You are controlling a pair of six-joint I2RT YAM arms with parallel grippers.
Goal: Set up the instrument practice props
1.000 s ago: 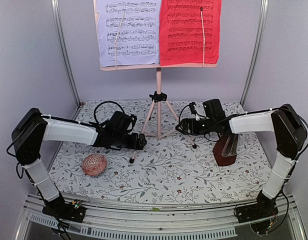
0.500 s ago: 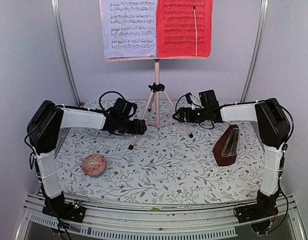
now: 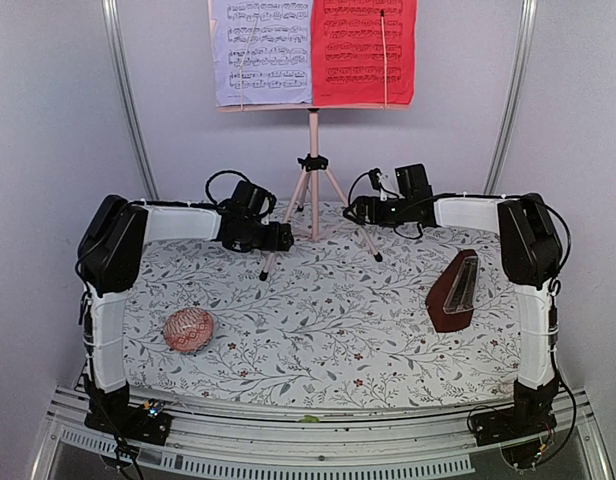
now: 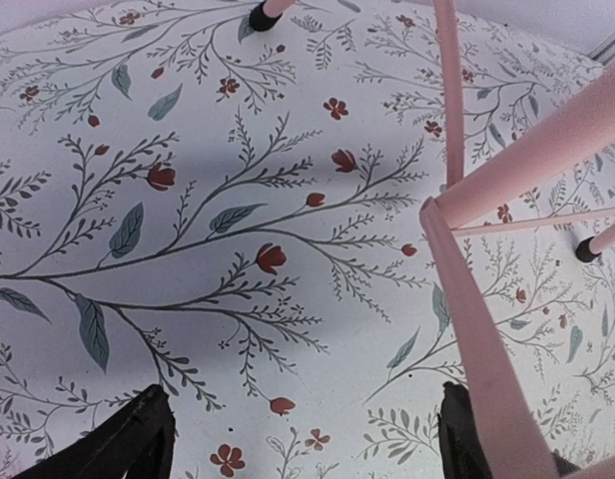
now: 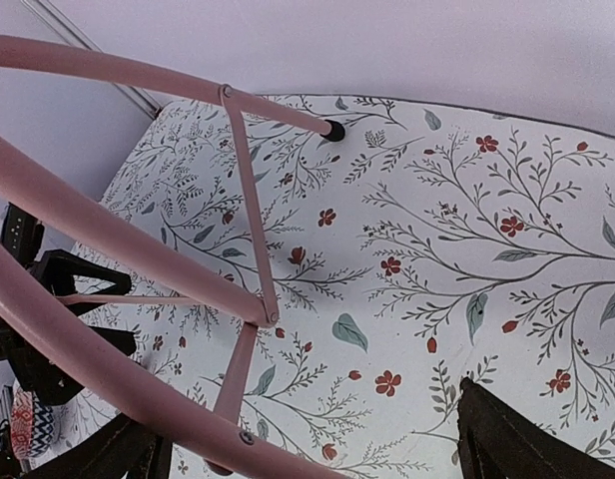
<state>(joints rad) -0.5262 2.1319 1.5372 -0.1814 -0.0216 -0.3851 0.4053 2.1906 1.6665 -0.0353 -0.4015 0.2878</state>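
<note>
On the floral-print tabletop point(image 3: 318, 340) the tall pink tripod music stand point(image 3: 313, 165) stands far and central, the left hand point(image 3: 276, 238) and right hand point(image 3: 356, 212) each spread open at a front leg, the dark red-brown pyramid metronome point(image 3: 455, 295) to the right.

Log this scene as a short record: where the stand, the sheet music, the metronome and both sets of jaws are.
music stand: upright, back middle
pages: lavender page left, red page right, both on the stand's desk
metronome: standing at the right, apart from the stand
left jaws: open, by the stand's left leg
right jaws: open, by the stand's right leg
patterned ball: near left
</note>
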